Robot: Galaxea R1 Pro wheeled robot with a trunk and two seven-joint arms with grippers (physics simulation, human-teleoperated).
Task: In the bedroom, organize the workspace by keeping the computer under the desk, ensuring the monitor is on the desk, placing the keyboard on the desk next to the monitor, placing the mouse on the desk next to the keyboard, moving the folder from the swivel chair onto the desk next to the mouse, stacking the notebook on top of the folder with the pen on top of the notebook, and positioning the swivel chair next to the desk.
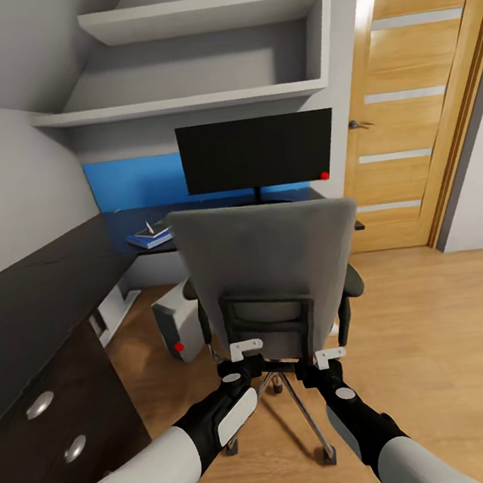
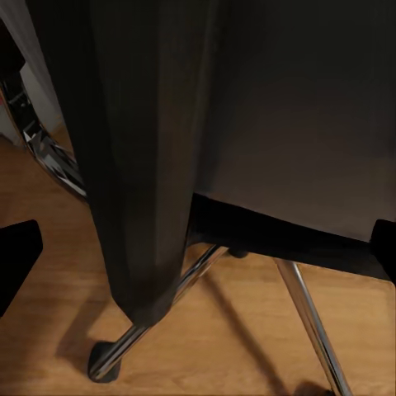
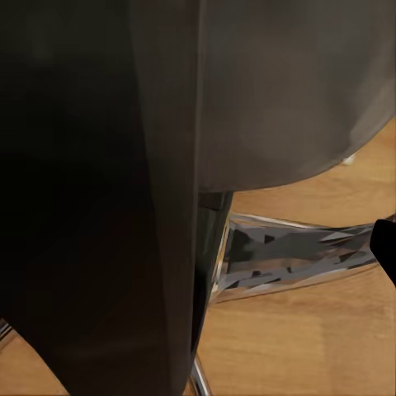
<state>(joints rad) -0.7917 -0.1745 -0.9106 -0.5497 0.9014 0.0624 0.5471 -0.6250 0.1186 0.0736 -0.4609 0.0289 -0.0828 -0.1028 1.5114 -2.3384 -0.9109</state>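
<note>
head view, going left to right: the large l-shaped black desk with round silver knobs on its drawers point(image 1: 28, 300) runs along the left wall and turns under the blue wall panel point(image 1: 131, 183). on its far stretch lies the flat bright blue folder point(image 1: 150, 240) with a small dark notebook point(image 1: 146, 232) on it and what looks like a slim white pen point(image 1: 150, 228) on top, though these are small and hard to separate. below, on the light wood plank floor point(image 1: 435, 323), the pale grey box-shaped computer tower with a small red light point(image 1: 174, 323) stands under the desk. the wide flat black monitor point(image 1: 257, 152) stands on the desk behind the grey padded swivel chair with black armrests and a chrome star base point(image 1: 268, 268), whose back faces the robot. grey wall shelves point(image 1: 202, 56) hang above, and a light wood door point(image 1: 413, 97) stands at the right.

the left gripper point(image 1: 244, 351) sits at the lower left edge of the chair's backrest frame and the right gripper point(image 1: 329, 358) at its lower right edge. whether either pincer is clamped on the frame or merely against it cannot be told. both wrist views look past dark chair parts to chrome legs point(image 2: 305, 322) point(image 3: 289, 256) and floor.
</note>
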